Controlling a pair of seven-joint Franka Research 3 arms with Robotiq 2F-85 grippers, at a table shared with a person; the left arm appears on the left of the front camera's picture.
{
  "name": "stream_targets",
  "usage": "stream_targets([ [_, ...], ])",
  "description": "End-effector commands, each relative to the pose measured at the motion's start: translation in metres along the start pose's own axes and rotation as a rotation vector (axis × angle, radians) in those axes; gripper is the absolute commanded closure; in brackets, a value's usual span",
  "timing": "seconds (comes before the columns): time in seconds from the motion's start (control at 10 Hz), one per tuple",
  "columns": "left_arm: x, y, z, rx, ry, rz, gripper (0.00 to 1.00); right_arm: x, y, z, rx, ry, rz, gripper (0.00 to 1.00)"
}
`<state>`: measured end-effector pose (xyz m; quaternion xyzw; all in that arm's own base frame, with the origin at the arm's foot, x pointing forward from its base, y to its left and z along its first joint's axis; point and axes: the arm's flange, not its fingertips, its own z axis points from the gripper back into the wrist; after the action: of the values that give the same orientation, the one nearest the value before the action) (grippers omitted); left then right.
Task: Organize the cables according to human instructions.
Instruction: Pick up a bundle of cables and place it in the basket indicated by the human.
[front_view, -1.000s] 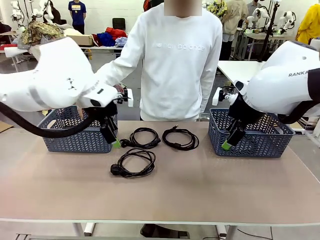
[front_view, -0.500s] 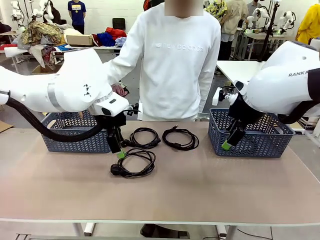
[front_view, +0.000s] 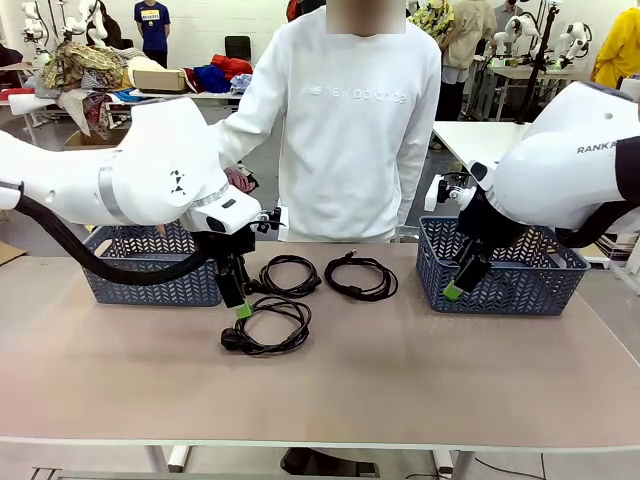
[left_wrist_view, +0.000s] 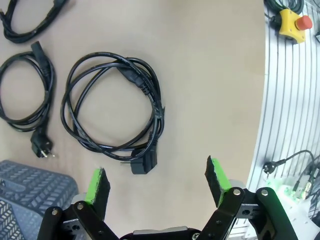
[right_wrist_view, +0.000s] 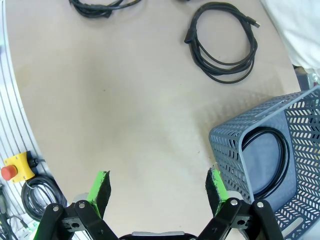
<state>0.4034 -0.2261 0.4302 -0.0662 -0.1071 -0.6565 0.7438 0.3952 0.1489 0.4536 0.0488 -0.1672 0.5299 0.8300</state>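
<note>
left fingers (front_view: 243, 310) shifted; right basket (right_wrist_view: 235, 150) holds cable (right_wrist_view: 287, 157)

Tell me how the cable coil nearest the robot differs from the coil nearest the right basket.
The near coil lies toward the robot's edge of the table, with the left gripper hanging open over it; the right coil lies farther back, nearer the person. The near coil ends in a chunky angled plug; the right coil ends in a slim, small connector. Both are thin black cords in loose flat loops, held by nothing.
</note>
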Motion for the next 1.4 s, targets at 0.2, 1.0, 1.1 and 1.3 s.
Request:
stream_targets([
  [0.2,0.007,-0.002,-0.02,-0.009,0.061,-0.048,0.0,0.0,0.0,0.001,-0.007,-0.003,-0.007,0.0],
  [1.0,0.023,0.001,-0.092,-0.061,0.176,-0.203,0.0,0.0,0.0,0.001,-0.007,-0.003,-0.007,0.0],
  [1.1,0.027,0.003,-0.097,-0.069,0.18,-0.204,0.0,0.0,0.0,0.001,-0.007,-0.003,-0.007,0.0],
  [1.3,0.031,0.008,-0.103,-0.081,0.184,-0.207,0.0,0.0,0.0,0.001,-0.007,-0.003,-0.007,0.0],
])
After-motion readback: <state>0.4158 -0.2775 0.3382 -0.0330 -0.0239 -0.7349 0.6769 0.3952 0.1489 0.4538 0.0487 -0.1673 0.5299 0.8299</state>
